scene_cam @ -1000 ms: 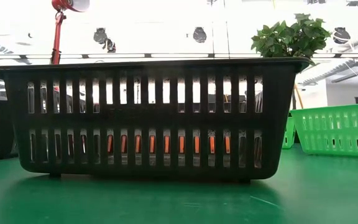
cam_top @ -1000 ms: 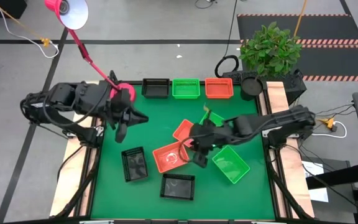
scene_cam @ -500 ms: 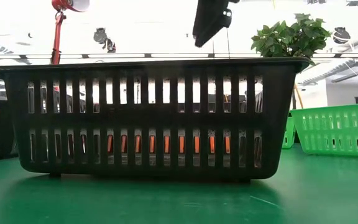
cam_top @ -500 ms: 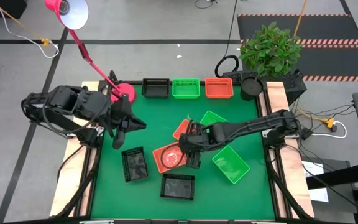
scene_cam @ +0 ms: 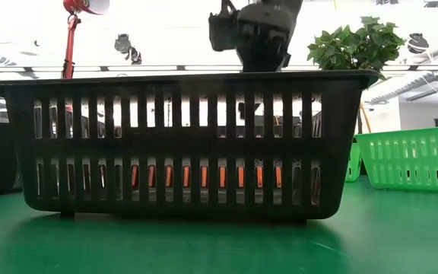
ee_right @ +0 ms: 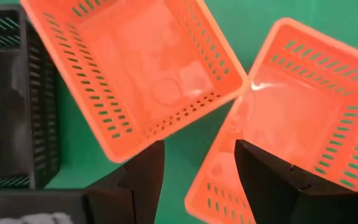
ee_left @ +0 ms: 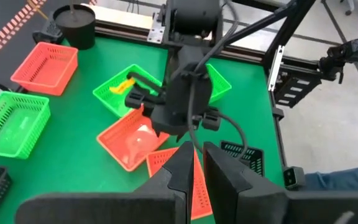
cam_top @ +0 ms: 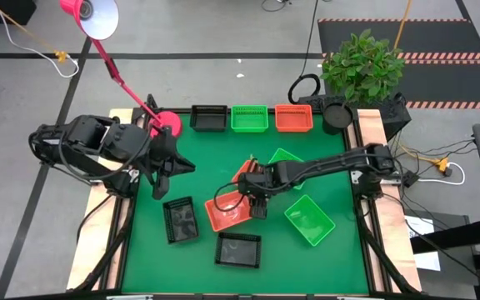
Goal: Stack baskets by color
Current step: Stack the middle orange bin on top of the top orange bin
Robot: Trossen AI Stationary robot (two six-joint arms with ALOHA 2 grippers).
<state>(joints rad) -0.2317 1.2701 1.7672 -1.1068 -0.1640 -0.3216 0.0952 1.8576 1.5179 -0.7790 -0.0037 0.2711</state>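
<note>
No writing shows; the right gripper [cam_top: 255, 202], now released, has moved left over two orange-red baskets [cam_top: 227, 211]; left gripper [cam_top: 163, 171] clenched.

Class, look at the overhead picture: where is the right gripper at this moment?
In the high view the right gripper hangs open near the table's middle, over the meeting corners of two orange-red baskets, with a green basket to its right.
</note>
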